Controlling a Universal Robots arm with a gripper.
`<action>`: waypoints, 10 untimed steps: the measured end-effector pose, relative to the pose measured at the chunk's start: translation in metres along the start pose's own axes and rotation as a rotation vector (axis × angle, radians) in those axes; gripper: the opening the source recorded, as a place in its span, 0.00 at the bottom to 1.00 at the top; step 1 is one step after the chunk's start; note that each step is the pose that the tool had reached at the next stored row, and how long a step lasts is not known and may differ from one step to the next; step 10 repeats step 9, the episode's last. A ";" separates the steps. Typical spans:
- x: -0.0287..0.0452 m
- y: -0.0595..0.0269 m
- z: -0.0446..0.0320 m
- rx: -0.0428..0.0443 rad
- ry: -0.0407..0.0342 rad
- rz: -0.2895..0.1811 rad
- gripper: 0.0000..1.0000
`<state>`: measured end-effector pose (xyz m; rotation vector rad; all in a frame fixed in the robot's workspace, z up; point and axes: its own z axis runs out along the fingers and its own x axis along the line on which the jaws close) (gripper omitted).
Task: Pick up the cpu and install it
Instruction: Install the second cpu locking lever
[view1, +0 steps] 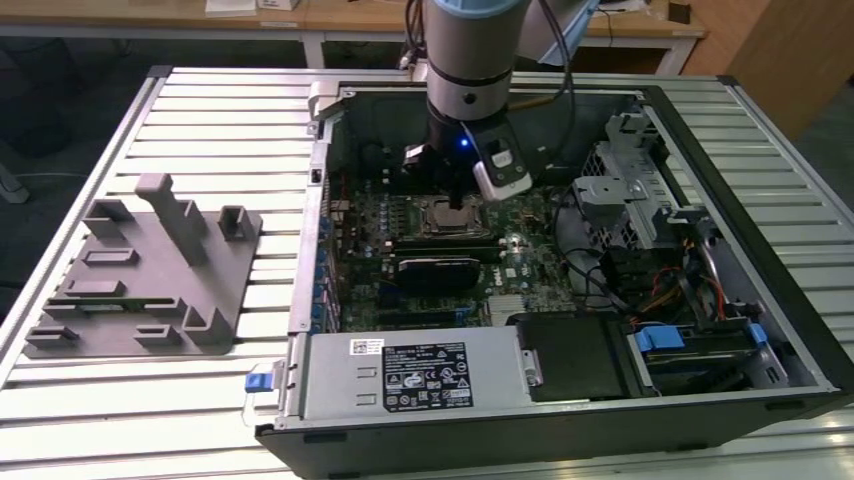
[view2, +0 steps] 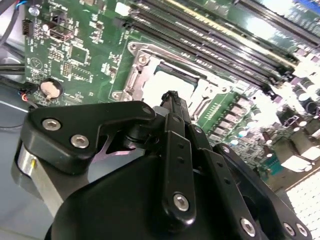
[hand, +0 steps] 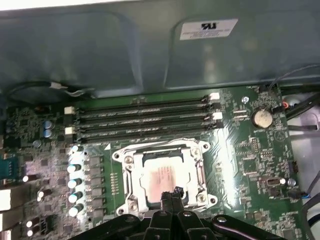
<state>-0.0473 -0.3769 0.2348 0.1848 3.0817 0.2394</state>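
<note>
On the slatted table (view1: 200, 120), going by the exterior view's left, a grey fixture (view1: 140, 275) with upright pegs stands apart from an open computer case (view1: 747, 190) lying on its side. Inside the case sit a green motherboard (view1: 441, 270), a silver power supply (view1: 407, 375) at the near edge and, toward the exterior view's right, a metal drive cage (view1: 634, 200) with bundled cables (view1: 667, 285). The arm (view1: 467, 60) reaches down into the case, its gripper (view1: 461, 205) directly over the socket (view1: 445, 213). In the first wrist view the cpu (hand: 162, 180), a pale, shiny square with a thin darker rim, lies flat within the metal socket frame, just below four memory slots (hand: 142, 117). The gripper's fingers (hand: 171, 196) are pressed together, their tips at the chip's edge; whether they touch it cannot be told.
</note>
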 end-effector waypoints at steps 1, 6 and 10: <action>-0.0011 0.0013 0.0003 0.0015 -0.0001 0.000 0.11; -0.0028 0.0030 0.0006 0.0029 0.0003 0.000 0.11; -0.0028 0.0030 0.0006 0.0029 0.0004 0.000 0.11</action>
